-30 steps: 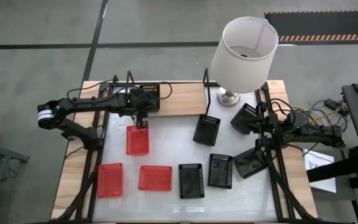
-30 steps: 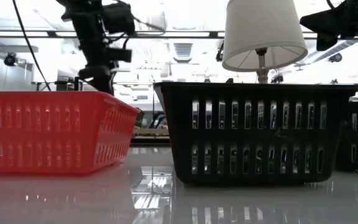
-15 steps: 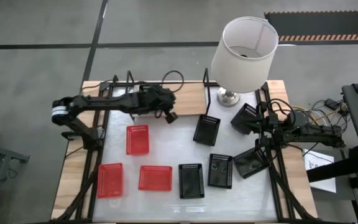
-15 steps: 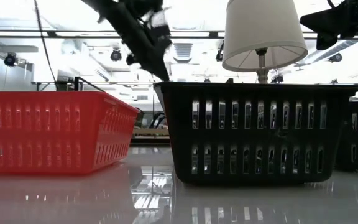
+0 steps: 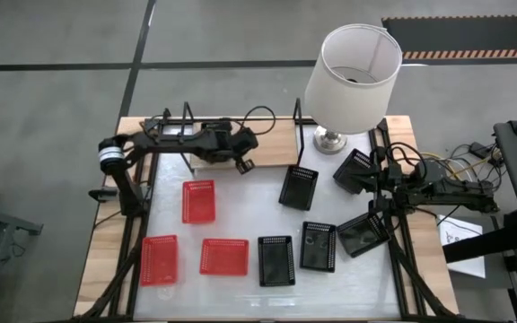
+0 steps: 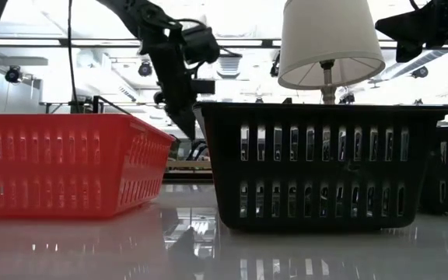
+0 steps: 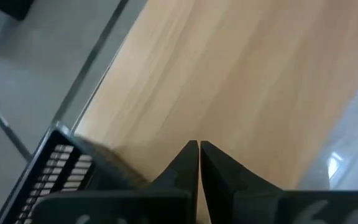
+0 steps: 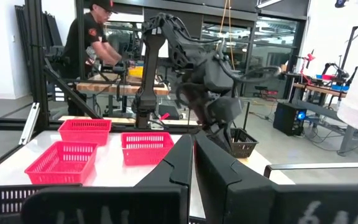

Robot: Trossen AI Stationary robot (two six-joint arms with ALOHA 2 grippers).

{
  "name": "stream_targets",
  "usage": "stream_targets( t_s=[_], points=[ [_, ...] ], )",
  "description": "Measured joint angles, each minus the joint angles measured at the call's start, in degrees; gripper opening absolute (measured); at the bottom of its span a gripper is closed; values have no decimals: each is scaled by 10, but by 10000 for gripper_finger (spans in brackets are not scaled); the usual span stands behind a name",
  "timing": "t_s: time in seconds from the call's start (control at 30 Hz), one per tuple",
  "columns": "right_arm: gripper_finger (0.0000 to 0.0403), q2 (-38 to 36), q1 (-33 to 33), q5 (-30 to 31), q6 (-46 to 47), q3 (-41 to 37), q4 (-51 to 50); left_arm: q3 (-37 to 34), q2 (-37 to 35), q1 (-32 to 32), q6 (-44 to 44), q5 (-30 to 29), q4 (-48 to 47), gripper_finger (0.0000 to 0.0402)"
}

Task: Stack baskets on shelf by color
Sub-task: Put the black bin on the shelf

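Left gripper [image 5: 243,165] clenched, empty, over shelf [image 5: 272,144] front edge, clear of baskets [image 5: 198,201].

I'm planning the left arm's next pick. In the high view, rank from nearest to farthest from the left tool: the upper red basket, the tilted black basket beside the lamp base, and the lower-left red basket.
From the left tool:
1. Upper red basket, just below-left of it.
2. Tilted black basket, to its right; a distant second.
3. Lower-left red basket, near the table's front-left corner.

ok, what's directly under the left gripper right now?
Bare wood of the shelf; the left gripper, shut and empty, hangs over it. A black basket sits beside, its contents hidden.
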Motion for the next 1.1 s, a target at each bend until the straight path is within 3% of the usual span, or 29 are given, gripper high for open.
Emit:
stream_targets(
  t_s=[0.9, 1.1],
  points=[
    [11, 0, 0, 0, -1, 0, 0, 3, -13, 22, 0, 0, -50, 0],
    [11, 0, 0, 0, -6, 0, 0, 13, -48, -7, 0, 20, -49, 0]
  ],
)
